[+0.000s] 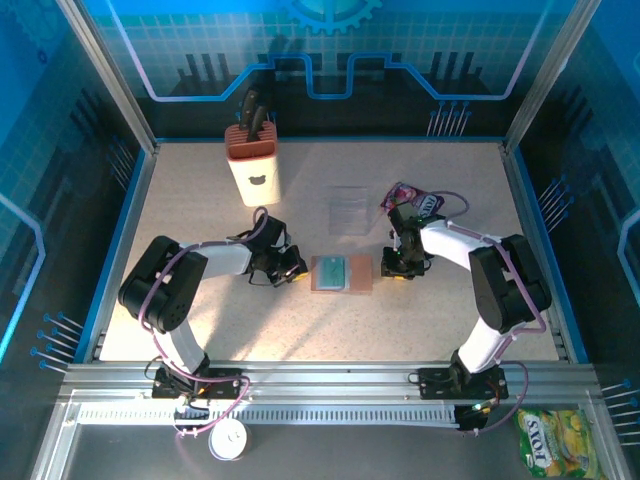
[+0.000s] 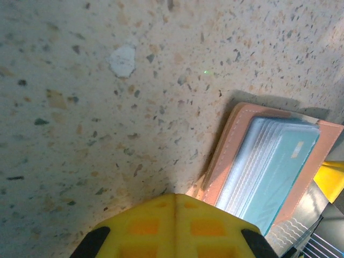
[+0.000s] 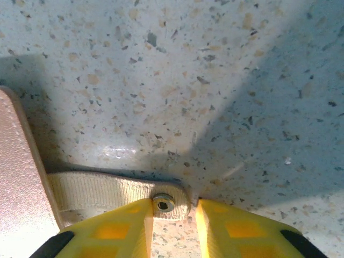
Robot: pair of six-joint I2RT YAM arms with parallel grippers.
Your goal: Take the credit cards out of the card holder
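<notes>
**Holder lies open, cards not yet out**

At the right gripper the jaws are drawn in narrow around the tip of the snap strap. A yellow pad sits at each edge with the metal snap between them, low against the tabletop. It looks set to close on the strap and anchor the card holder from its right side. The left gripper has its jaws pressed together with nothing in them, poised just off the holder's left edge. Between the two arms the holder lies spread flat, blue-grey sleeves up. The credit cards sit tucked inside, a teal one on top.

To my eye the step in hand is getting that first card started. The right side should hold the strap down so the holder cannot skid. The left should open a little, come in low over the sleeve mouth and catch only the card's edge, not the plastic sleeve. A flat, slow pull along the sleeve would serve best; lifting early would likely drag the whole holder up.
</notes>
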